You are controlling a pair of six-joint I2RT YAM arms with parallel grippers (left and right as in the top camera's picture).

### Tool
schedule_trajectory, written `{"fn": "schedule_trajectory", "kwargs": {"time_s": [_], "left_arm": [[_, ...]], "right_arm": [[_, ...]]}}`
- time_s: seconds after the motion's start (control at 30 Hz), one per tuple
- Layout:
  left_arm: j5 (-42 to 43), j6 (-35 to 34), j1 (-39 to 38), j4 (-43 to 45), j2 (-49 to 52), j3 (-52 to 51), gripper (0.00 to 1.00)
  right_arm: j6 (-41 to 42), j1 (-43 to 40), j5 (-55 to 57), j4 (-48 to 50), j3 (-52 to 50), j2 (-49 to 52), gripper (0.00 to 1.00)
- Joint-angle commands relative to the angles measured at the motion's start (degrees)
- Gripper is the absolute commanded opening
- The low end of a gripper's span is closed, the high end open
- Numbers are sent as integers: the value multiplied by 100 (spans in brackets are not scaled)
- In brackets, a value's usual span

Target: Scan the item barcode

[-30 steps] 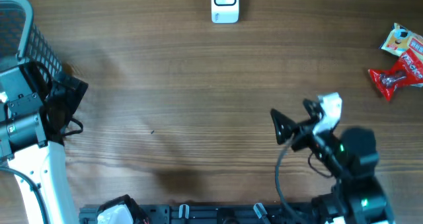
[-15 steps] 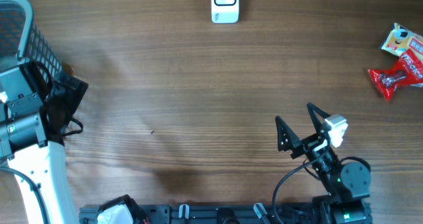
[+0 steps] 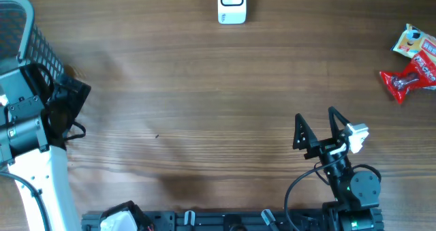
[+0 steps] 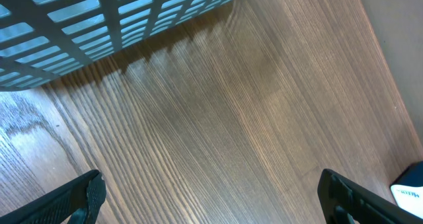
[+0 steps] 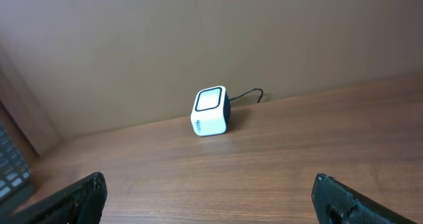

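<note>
**A:** What sits at the left edge of your overhead view?

**B:** You have a mesh basket [image 3: 24,33] in the upper left corner. Your left end effector [image 3: 68,101] is just beside it, at its lower right, over the bare wooden worktop [image 3: 170,74]. In its wrist view the two fingers stand far apart at the bottom corners with only wood grain between them, so it is released and holds nothing.

**A:** And in the middle?

**B:** The white scanner [image 3: 231,5] stands at the top centre of the frame, well apart from both arms. From your right wrist view, its dark-rimmed window faces up and a thin cable [image 5: 248,95] trails off behind it.

**A:** Where is your right arm?

**B:** It is lower right of centre. Your right end effector [image 3: 315,115] points up the frame toward the scanner. Its fingers are spread wide and empty, so it is released too.

**A:** And the goods to be scanned?

**B:** You'll find them at the far right edge, in the upper part of the frame. A yellow packet [image 3: 413,41] lies there with a red packet [image 3: 407,78] just below it. The two look to be touching. Both lie flat on the worktop, well apart from either end effector. No barcode can be made out on them from here.
</note>
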Motion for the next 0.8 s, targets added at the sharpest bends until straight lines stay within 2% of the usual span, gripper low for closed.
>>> {"fn": "schedule_trajectory", "kwargs": {"time_s": [0.0, 0.07, 0.77], "left_arm": [[-76, -74, 37, 13, 22, 11, 100], [-76, -74, 37, 11, 22, 11, 100], [-76, -74, 37, 13, 22, 11, 100]], "right_arm": [[-400, -39, 138, -31, -31, -96, 100], [-407, -37, 146, -332, -31, -96, 100], [-529, -37, 136, -310, -31, -94, 100]]}}
